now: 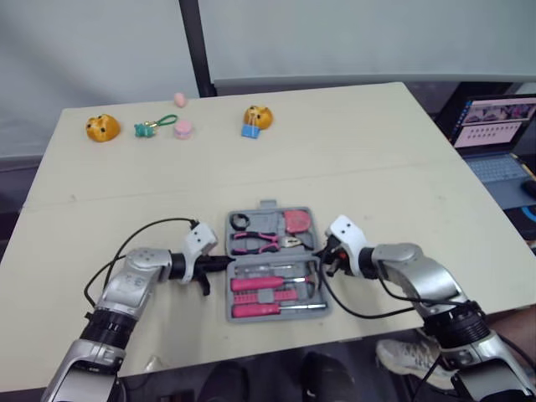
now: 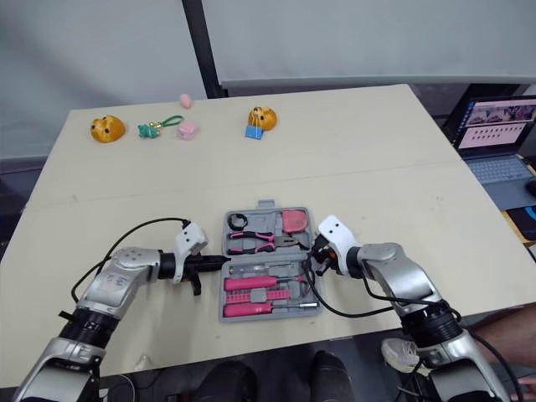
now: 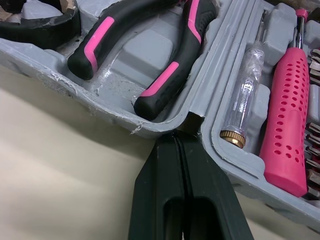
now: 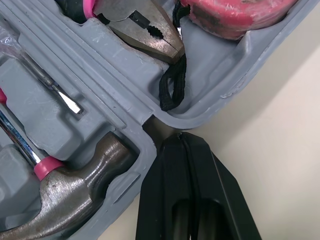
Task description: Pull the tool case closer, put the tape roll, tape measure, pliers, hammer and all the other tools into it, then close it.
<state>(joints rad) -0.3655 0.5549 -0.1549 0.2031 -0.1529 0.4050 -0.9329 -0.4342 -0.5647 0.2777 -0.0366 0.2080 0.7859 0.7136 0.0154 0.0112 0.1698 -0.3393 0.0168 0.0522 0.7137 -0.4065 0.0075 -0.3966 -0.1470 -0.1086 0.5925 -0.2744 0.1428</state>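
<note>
1. The tool case lies open near the front edge of the worktop, between the two hands.
2. Its far half holds the tape roll, pliers and tape measure; its near half holds the hammer and a pink screwdriver.
3. The left hand, fingers pressed together and empty, touches the case's left hinge notch.
4. The right hand, likewise closed on nothing, touches the right hinge notch.
5. Small toys sit far back.

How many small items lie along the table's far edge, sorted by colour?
Orange toys: 2
Pink items: 2
Teal keyring: 1
Blue clip: 1
Total: 6
</note>
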